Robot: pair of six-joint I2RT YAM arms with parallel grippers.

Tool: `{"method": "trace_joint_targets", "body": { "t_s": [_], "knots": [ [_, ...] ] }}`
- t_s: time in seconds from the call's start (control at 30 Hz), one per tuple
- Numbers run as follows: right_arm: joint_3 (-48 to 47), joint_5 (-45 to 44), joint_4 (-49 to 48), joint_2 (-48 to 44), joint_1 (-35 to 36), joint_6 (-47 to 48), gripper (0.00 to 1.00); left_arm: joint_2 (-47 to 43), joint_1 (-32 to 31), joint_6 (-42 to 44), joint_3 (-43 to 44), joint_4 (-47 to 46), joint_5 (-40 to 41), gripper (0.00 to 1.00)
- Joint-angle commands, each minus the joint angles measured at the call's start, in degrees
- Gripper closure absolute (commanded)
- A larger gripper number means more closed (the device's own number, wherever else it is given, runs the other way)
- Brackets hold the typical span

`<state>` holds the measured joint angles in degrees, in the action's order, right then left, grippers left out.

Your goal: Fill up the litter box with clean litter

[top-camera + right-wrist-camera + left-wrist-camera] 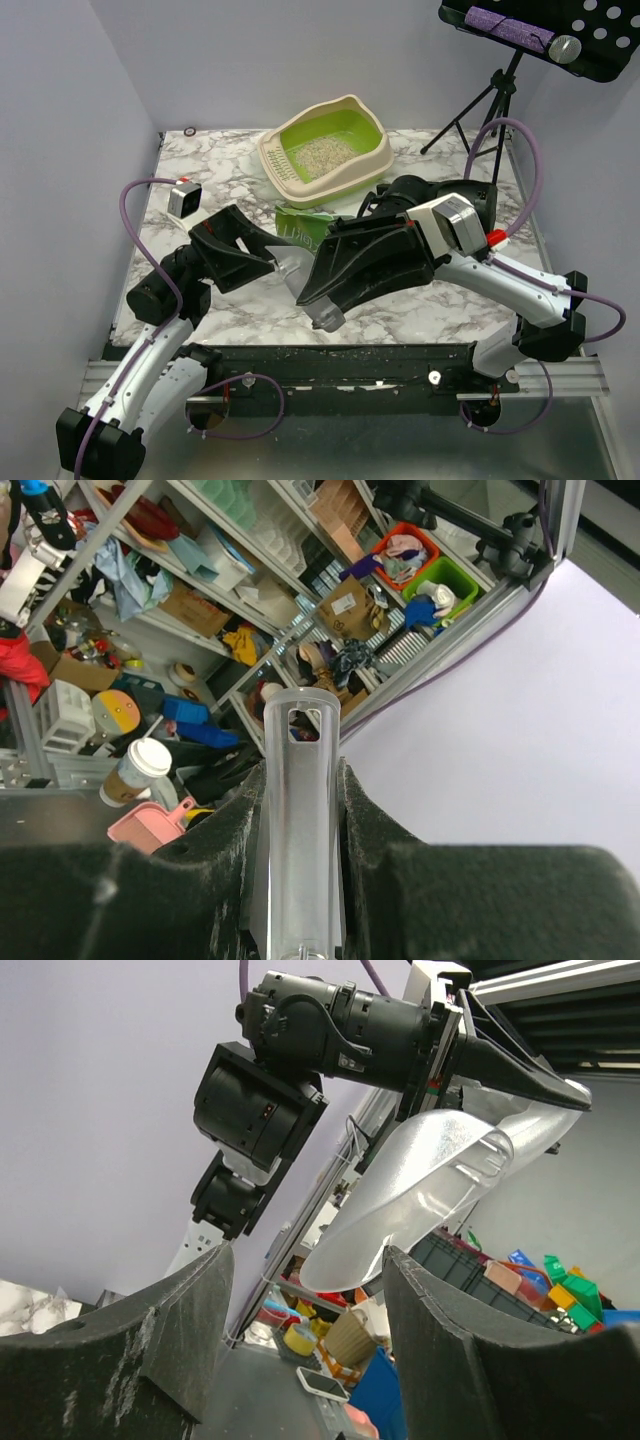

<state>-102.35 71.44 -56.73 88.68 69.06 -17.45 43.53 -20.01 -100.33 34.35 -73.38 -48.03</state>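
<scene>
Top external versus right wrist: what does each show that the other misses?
Only top external: the rounded lime-green litter box with beige rim, the pale grey-beige litter granules inside it, the green printed plastic bag and the marble table. Only right wrist: cluttered storage shelves and the hang hole in the clear plastic scoop. Both: that scoop, clamped in the right tool.

White-grey marbled table (240,170). At far centre, 1 litter box (276,170) holding litter (322,154); just in front, 1 green printed bag (300,228); at left, 1 small silver-black box (184,198) on a purple cable (135,215).
</scene>
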Motion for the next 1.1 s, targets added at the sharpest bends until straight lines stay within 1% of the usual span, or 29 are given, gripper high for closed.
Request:
{"method": "trace_joint_targets", "body": {
  "t_s": [0.0, 0.13, 0.27, 0.57, 0.83, 0.93, 1.03, 1.07],
  "knots": [
    [0.5, -1.1, -9.0, -0.4, -0.1, -4.9, 1.0, -0.8, -0.2, -0.1, 0.0, -12.5, -2.1, 0.34],
    [0.5, -1.6, -12.4, 0.1, -0.3, -8.0, 1.0, -0.4, -0.2, -0.5, -0.6, -16.1, -1.8, 0.39],
    [0.5, -1.9, -15.2, 0.7, -0.6, -10.8, 1.0, 0.6, -0.2, -2.4, -0.4, -23.1, -1.1, 0.39],
    [-1.2, -3.5, -24.6, 3.9, -1.9, -19.8, 1.0, -0.8, -0.3, -0.4, 0.7, -23.4, -2.1, 0.41],
    [-0.2, -3.9, -28.4, 4.5, -2.9, -21.1, 1.0, -0.9, -0.5, -0.9, 0.7, -23.4, -1.8, 0.41],
    [-0.8, -3.9, -30.2, 5.3, -3.2, -22.5, 1.0, -1.2, -0.8, -0.3, 0.1, -23.3, -1.6, 0.45],
    [-1.2, -4.6, -32.0, 6.1, -4.0, -23.8, 1.0, -1.4, -1.1, 0.0, -0.2, -23.3, -1.7, 0.55],
    [-1.5, -4.8, -32.6, 6.3, -4.1, -24.3, 1.0, -1.4, -1.2, 0.2, -0.3, -23.3, -1.6, 0.56]
  ]
}}
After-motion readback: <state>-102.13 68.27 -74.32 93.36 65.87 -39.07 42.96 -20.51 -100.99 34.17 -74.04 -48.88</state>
